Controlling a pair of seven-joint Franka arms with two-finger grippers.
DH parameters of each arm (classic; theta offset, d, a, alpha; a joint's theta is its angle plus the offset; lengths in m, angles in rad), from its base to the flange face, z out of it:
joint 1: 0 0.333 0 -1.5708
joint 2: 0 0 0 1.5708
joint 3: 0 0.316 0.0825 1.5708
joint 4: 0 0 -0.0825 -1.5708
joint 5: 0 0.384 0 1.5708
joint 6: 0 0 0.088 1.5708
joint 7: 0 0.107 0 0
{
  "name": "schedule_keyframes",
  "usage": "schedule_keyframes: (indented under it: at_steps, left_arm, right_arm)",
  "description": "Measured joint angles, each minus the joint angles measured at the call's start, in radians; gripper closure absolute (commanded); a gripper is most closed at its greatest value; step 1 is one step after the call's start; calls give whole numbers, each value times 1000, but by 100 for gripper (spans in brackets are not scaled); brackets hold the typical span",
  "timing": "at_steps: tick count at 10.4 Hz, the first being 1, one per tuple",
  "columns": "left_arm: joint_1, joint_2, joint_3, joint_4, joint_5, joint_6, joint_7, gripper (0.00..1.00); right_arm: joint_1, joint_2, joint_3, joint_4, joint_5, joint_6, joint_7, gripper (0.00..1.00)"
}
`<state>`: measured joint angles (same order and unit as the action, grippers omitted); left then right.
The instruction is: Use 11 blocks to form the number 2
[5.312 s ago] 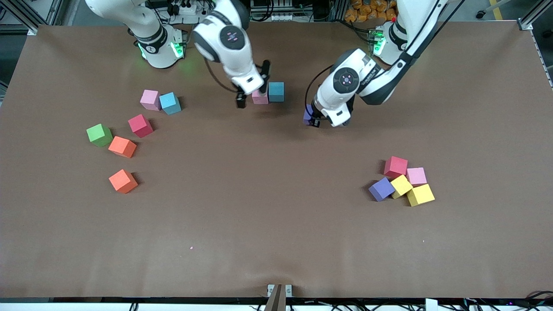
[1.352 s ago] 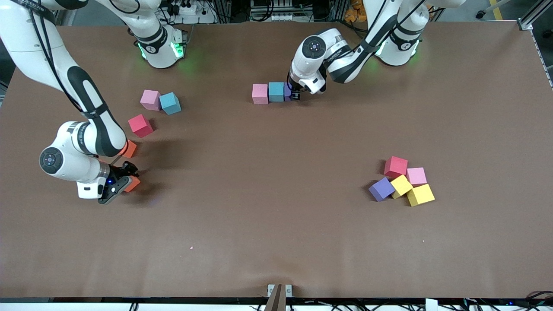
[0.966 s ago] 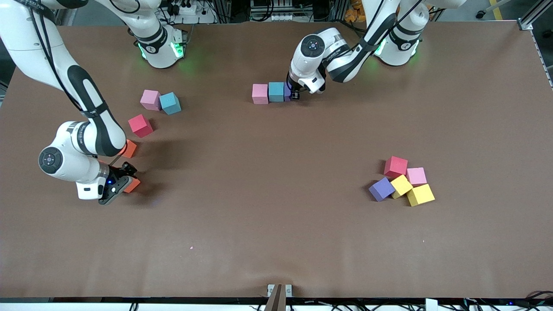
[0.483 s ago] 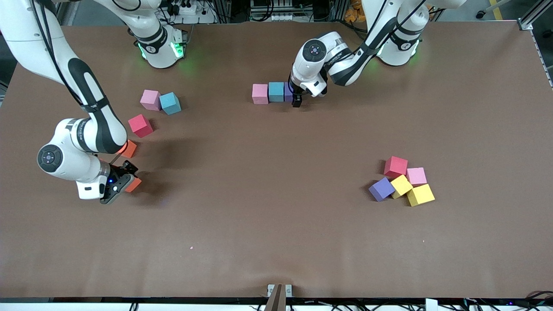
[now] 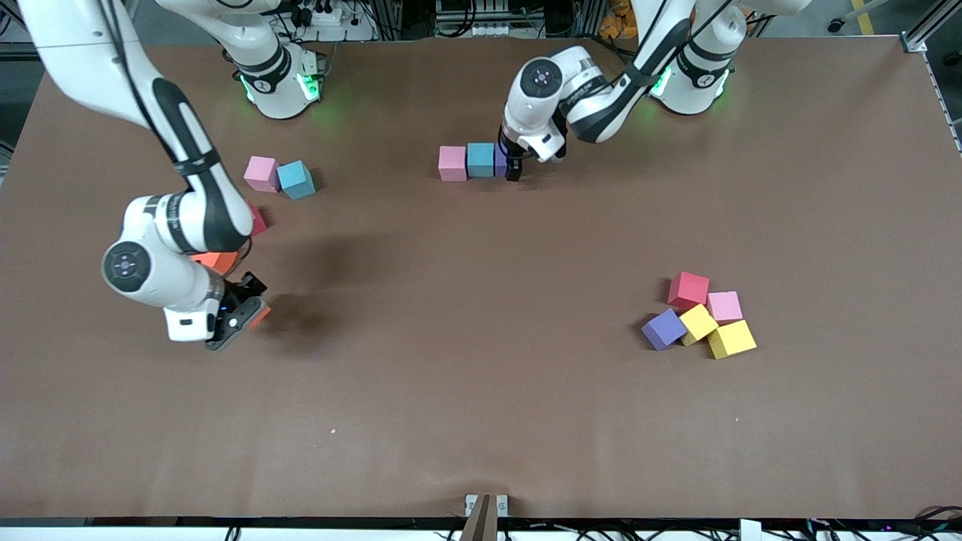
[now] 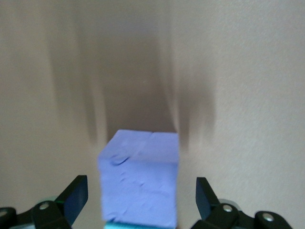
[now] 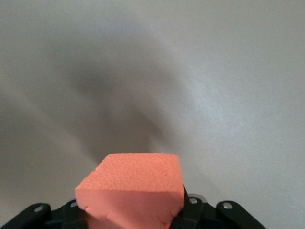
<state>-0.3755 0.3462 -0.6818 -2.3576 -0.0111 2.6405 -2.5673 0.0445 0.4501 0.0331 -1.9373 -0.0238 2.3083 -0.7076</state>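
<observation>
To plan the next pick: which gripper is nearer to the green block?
I cannot see a green block now. The right gripper holds an orange block at its end; the left gripper stands open around the purple block.

3 touching blocks (image 5: 472,161) in 1 row, 5 clustered blocks (image 5: 700,316) nearer the camera.

Both arms were out over the table when I looked.

My left gripper (image 5: 515,167) was low at the row, wrist bent down from its base, fingers (image 6: 76,196) spread wide with a purple block (image 6: 139,179) between them, untouched. My right arm reached out long toward its own end of the table, and the right gripper (image 5: 248,309) was clamped on an orange block (image 7: 131,190), lifted off the table.
</observation>
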Motion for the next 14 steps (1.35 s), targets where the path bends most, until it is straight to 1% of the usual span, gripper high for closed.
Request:
schedule_keyframes:
  at_steps: [2, 3, 4, 6, 8, 9, 11, 12, 14]
  left_arm:
    - [-2, -45, -16, 3, 0, -38, -19, 0]
    - [1, -70, -16, 7, 0, -54, -19, 0]
    - [4, -87, -14, 14, 1, -72, -19, 0]
    - [23, -111, -8, 45, 34, -136, -1, 0]
    - [113, -123, -2, 118, 41, -235, 126, 0]
    - [183, -125, 0, 164, 42, -269, 213, 0]
    - [341, -125, 5, 257, 43, -333, 445, 0]
    - [399, -123, 6, 285, 44, -342, 559, 0]
    - [471, -110, 7, 334, 44, -345, 771, 0]
  right_arm:
    - [53, -2, -3, -4, 0, -2, 154, 65]
    - [97, -2, -3, -6, 0, -2, 241, 65]
    - [128, -2, -3, -8, 0, -2, 295, 65]
    - [154, -3, -4, -8, 0, 0, 333, 67]
    - [167, -8, -4, -9, 0, 0, 385, 67]
    - [178, -12, 1, -10, 0, -1, 427, 67]
    - [217, -24, 37, -15, 5, -4, 558, 67]
    - [251, -27, 47, -15, 29, -5, 631, 67]
    - [345, -29, 51, -15, 114, -4, 775, 68]
